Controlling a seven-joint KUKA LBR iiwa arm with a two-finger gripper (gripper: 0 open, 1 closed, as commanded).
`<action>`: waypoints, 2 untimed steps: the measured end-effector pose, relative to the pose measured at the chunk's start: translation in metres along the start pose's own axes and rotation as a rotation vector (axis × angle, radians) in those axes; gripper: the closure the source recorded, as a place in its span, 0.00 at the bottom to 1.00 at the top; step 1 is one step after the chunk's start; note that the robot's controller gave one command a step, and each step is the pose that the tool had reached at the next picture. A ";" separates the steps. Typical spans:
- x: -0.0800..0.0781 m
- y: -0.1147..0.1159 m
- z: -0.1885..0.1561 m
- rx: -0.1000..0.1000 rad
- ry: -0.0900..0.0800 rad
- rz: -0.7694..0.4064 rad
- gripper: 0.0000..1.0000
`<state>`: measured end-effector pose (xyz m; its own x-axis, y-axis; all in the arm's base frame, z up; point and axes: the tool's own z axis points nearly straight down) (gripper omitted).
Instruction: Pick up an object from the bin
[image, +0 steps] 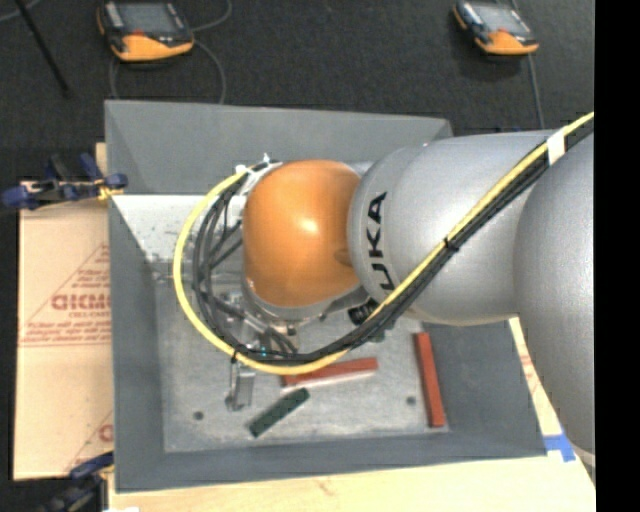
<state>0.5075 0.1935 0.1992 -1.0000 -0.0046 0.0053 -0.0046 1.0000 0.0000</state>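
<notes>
Down low | tool (240, 388) hung over the near-left floor of the bin (137, 350); whether clenched or released could not be told | dark green bar (278, 412) lay tilted just right of it | red flat stick (335, 372) just beyond the bar | red-brown bar (430, 380) lay apart at right

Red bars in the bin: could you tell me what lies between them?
Only bare bin floor, per the camera view, between left bar and right bar.

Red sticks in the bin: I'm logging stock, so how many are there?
2. One red stick lies crosswise near the middle, just above a dark green bar; the second red stick runs along the right side. The arm may hide more.
</notes>
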 end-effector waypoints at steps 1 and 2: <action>0.004 -0.092 0.132 0.003 -0.003 -0.385 0.00; 0.009 -0.093 0.098 0.002 -0.010 -0.436 0.00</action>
<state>0.4987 0.1002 0.1017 -0.9046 -0.4263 -0.0049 -0.4263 0.9046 -0.0015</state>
